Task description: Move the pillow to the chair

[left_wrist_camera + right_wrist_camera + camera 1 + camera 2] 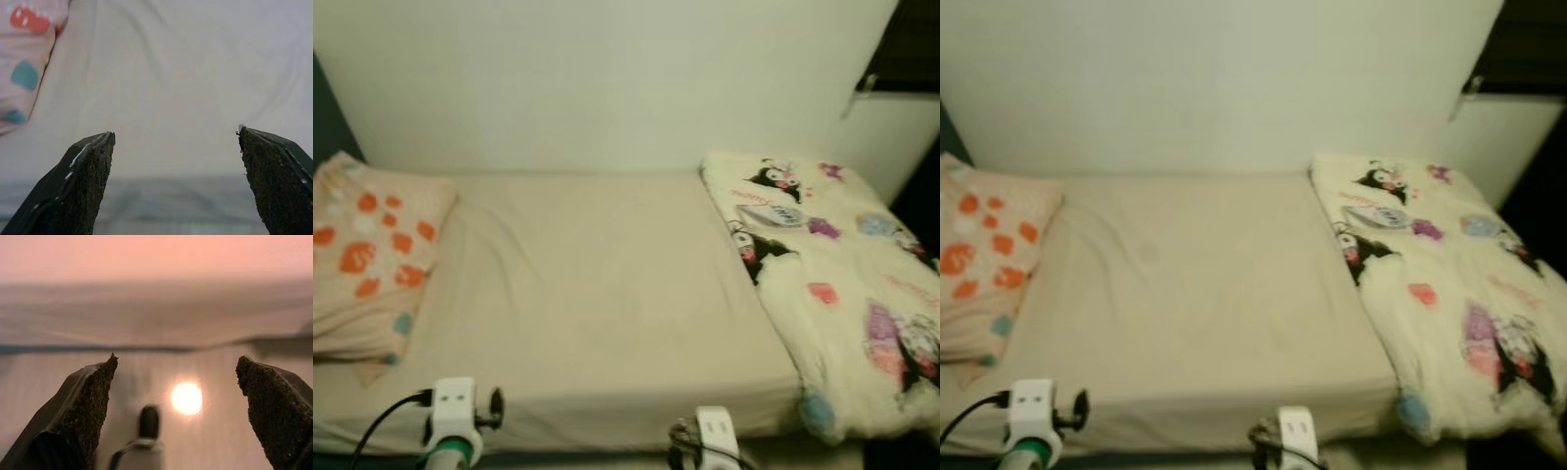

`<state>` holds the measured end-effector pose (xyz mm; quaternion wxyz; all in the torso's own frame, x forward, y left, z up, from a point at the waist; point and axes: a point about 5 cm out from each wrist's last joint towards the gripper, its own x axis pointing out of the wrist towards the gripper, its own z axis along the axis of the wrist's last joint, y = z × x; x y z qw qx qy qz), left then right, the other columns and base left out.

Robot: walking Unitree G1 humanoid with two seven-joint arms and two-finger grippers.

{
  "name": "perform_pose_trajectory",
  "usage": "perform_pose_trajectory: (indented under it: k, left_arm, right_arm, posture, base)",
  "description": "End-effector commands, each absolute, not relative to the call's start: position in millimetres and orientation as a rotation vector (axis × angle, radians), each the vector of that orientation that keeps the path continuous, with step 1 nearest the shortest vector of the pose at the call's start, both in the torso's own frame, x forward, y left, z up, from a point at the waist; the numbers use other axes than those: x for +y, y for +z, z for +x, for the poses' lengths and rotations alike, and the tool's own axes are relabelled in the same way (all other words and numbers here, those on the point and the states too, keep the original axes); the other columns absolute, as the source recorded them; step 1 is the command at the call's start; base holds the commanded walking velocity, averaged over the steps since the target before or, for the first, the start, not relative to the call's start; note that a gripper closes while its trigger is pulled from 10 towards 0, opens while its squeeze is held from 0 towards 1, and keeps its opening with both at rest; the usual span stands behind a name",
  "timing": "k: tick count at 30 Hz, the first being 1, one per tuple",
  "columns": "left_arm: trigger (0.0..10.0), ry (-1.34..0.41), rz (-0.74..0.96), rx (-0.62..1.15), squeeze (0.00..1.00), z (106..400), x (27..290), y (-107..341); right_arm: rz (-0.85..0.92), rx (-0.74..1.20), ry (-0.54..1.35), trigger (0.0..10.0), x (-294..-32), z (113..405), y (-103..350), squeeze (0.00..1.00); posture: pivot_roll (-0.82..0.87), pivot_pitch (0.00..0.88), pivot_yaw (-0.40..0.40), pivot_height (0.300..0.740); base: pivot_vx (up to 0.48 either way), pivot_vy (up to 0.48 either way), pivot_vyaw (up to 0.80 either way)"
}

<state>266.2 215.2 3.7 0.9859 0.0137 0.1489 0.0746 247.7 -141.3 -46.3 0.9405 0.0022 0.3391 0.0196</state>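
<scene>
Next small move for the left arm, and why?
Probably swing the left gripper toward the robot's left, onto the pillow. Its fingers are open but aimed at bare sheet on the bed, with the pillow only at the edge of the left wrist view. The pillow lies at the bed's left end, untouched. No chair is in view.

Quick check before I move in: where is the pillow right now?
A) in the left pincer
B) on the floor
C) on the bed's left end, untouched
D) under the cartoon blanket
C: the pillow with orange prints lies on the left end of the bed, while the left pincer is open and empty short of it.
</scene>
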Motion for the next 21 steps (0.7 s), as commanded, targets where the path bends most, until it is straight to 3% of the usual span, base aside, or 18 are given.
perform_pose_trajectory:
  k: [1, 21]
  left_arm:
    - [10.0, 0.164, 0.035, 0.341, 0.0, 257.8, 221.2, -3.7]
    - [10.0, 0.166, 0.043, 0.347, 0.0, 257.1, 211.4, -6.5]
  right_arm:
    - [0.014, 0.712, 0.043, 10.0, -136.4, 243.5, -49.6, 0.0]
    - [-0.006, 0.723, 0.038, 10.0, -142.5, 241.5, -51.1, 0.0]
  posture:
    - [0.11, 0.007, 0.02, 0.74]
    - [0.1, 0.0, 0.015, 0.74]
  base:
    - [0.315, 0.0, 0.0]
    - [0.016, 0.0, 0.0]
